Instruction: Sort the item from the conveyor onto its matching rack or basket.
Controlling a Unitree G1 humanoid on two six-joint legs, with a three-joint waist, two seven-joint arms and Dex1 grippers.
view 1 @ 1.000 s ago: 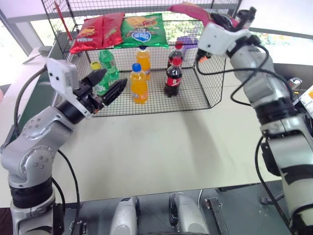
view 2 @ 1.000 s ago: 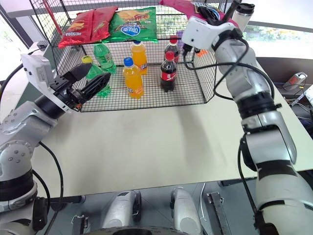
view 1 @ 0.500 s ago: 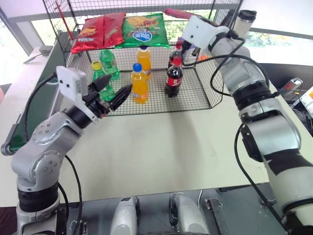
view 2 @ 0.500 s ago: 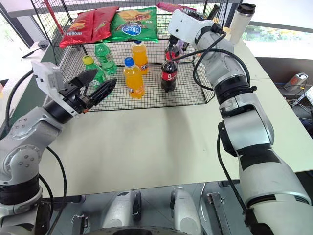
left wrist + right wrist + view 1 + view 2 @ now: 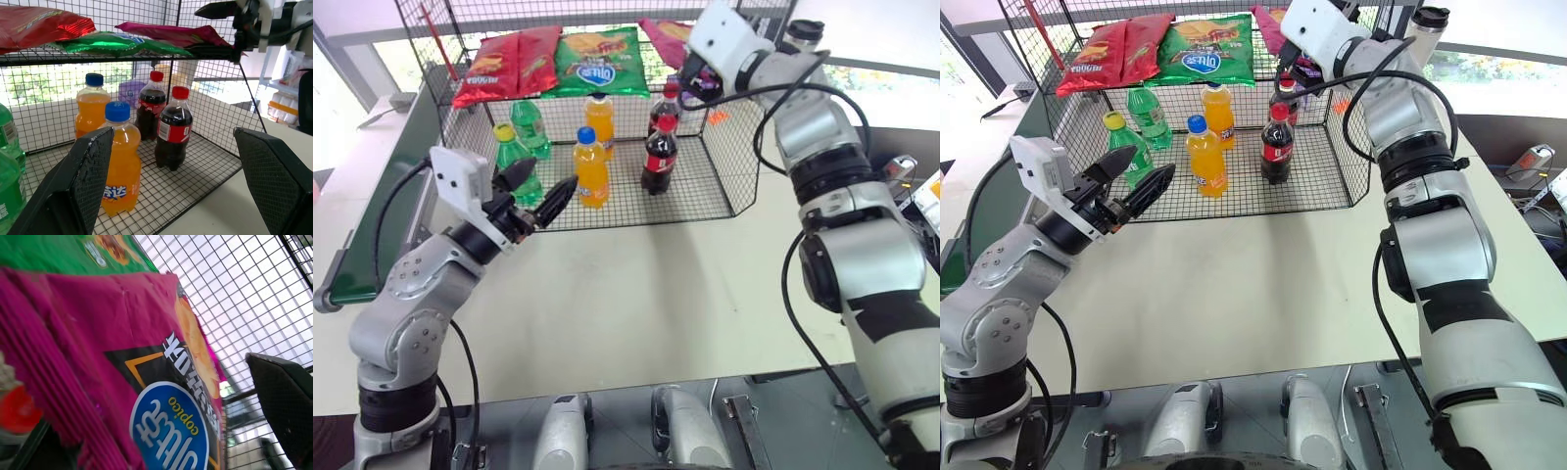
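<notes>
The item, a magenta-pink chip bag (image 5: 664, 32) with a round blue logo (image 5: 171, 431), lies on the upper tier of the black wire rack (image 5: 729, 166), beside the green chip bag (image 5: 600, 61). My right gripper (image 5: 693, 80) is at the bag's near edge with its jaws wide open. One of its fingers (image 5: 288, 406) stands apart from the bag. My left gripper (image 5: 536, 186) hovers open in front of the rack's lower tier, with nothing between its fingers (image 5: 88, 181). The dark green conveyor (image 5: 406, 137) runs along the left side.
Two red chip bags (image 5: 509, 61) lie on the upper tier. Orange (image 5: 591, 168), cola (image 5: 659, 157) and green (image 5: 514, 157) bottles stand on the lower tier. A tumbler (image 5: 1427, 29) stands behind my right arm. The beige tabletop (image 5: 636, 294) spreads in front of the rack.
My right gripper has swung left over the upper tier, rolled, and opened. The pink bag it held now lies on the tier. The left gripper has stayed open and hardly shifted.
</notes>
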